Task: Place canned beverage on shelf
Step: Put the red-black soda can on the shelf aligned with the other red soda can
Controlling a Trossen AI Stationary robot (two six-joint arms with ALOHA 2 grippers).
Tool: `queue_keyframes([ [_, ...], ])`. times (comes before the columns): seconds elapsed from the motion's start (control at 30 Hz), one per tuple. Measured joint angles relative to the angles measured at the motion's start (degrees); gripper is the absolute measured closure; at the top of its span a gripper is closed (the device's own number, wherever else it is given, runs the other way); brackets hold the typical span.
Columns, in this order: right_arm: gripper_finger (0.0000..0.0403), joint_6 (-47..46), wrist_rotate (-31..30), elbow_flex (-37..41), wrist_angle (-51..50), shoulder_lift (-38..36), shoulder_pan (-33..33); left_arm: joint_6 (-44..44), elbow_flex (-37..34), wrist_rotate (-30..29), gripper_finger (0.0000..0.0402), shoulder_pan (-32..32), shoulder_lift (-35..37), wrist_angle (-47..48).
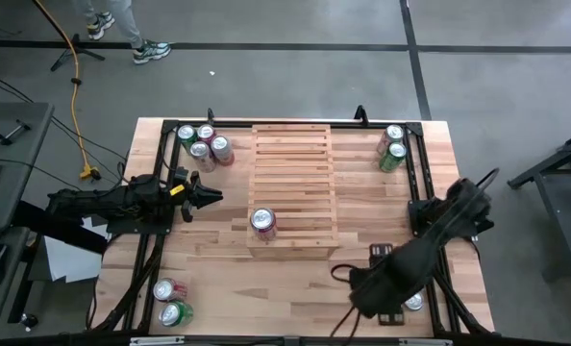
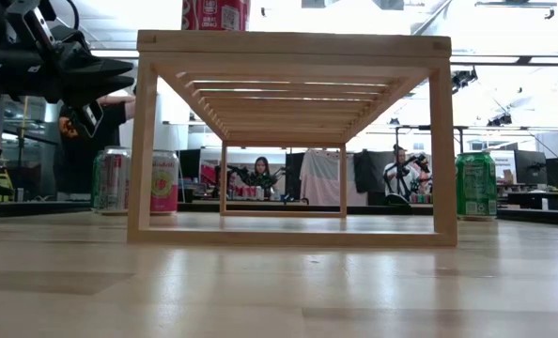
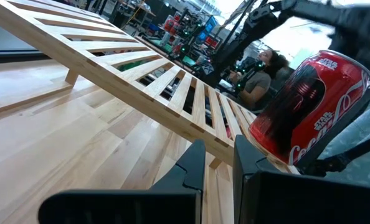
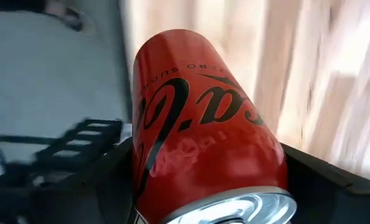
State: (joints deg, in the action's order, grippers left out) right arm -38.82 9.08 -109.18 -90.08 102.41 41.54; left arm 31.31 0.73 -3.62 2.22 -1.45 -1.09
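Hiding most of a red can (image 4: 203, 143) above the table's (image 1: 218, 259) near right part, the right gripper (image 1: 401, 306) carries it, jaws closed on its sides. Left gripper (image 1: 211, 196) waits pinched shut left of the shelf (image 1: 293, 183); people sit far behind.

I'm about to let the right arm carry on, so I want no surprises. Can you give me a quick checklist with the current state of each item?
1. Red can sits between the right gripper fingers: ok.
2. Grip firmly closed on it: ok.
3. Shelf has free slats: ok, only one can stands on it, at the front edge.
4. Left gripper shut, beside the shelf, not over it: ok.
5. Held can upright: ok.
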Motion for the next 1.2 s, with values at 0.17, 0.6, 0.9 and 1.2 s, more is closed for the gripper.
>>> queue_keyframes([
  [0.17, 0.0104, 1.86, -3.77, -10.69, -0.2, -4.41, -2.15, 0.0, -0.01, 0.0, 0.0401, -0.01, 0.0, 0.01],
  [0.6, 0.0104, 24.0, -13.68, -25.01, 0.32, -2.69, -15.51, 0.0, -0.02, -0.02, 0.0401, -0.01, 0.0, 0.0],
  [0.9, 0.0104, 41.82, -20.8, -24.9, 0.07, 4.01, -23.01, 0.0, -0.01, -0.01, 0.0401, -0.01, 0.0, 0.0],
  [1.2, 0.0104, 48.03, -24.08, -24.88, 0.07, 5.38, -25.95, 0.0, -0.01, -0.02, 0.0401, -0.01, 0.0, 0.01],
])
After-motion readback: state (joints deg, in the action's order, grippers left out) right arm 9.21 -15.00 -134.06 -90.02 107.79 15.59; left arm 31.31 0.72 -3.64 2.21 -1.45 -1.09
